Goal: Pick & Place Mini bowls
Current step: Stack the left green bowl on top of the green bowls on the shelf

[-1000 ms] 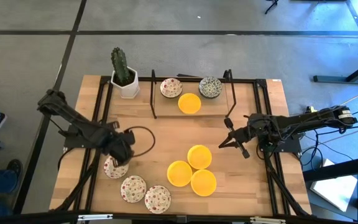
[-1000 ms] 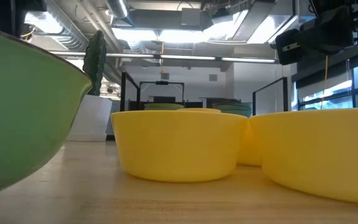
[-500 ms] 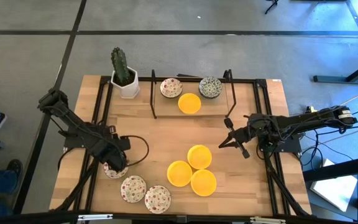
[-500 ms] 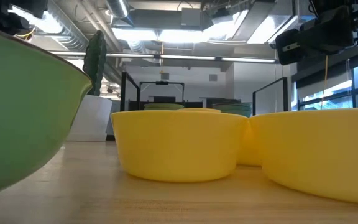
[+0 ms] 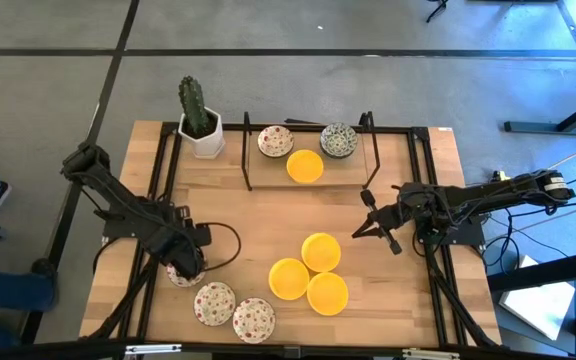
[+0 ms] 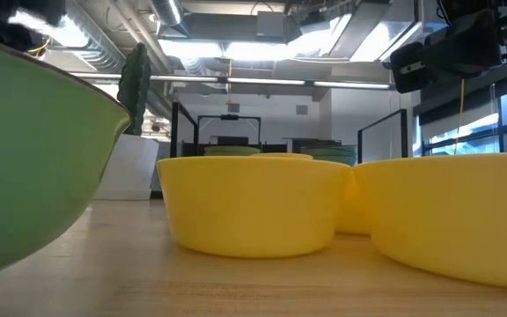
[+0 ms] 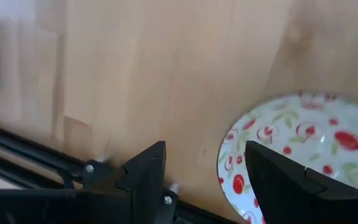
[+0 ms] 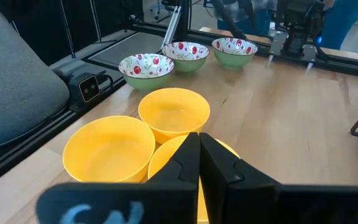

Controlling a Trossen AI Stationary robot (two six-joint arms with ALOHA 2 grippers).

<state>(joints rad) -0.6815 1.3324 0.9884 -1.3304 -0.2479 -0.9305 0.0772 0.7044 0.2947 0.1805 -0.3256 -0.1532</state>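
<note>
1. While the right gripper (image 5: 366, 227) waits clenched near the table's (image 5: 268, 215) right edge, the left gripper (image 5: 186, 270) hangs over a speckled bowl (image 7: 297, 149) by the left edge — fingers (image 7: 148, 174) spread, straddling its rim.
2. Two more speckled bowls (image 5: 214, 302) sit along the front edge; three yellow bowls (image 5: 308, 275) cluster mid-table.

Bright ceiling lights glare overhead; nearest bowls look blurred.

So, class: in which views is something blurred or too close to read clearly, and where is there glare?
Low view: the green bowl and yellow bowls loom huge and soft, with bright ceiling lights behind. Left wrist view: the speckled bowl is slightly blurred. Right wrist view: the gripper is out of focus.
</note>
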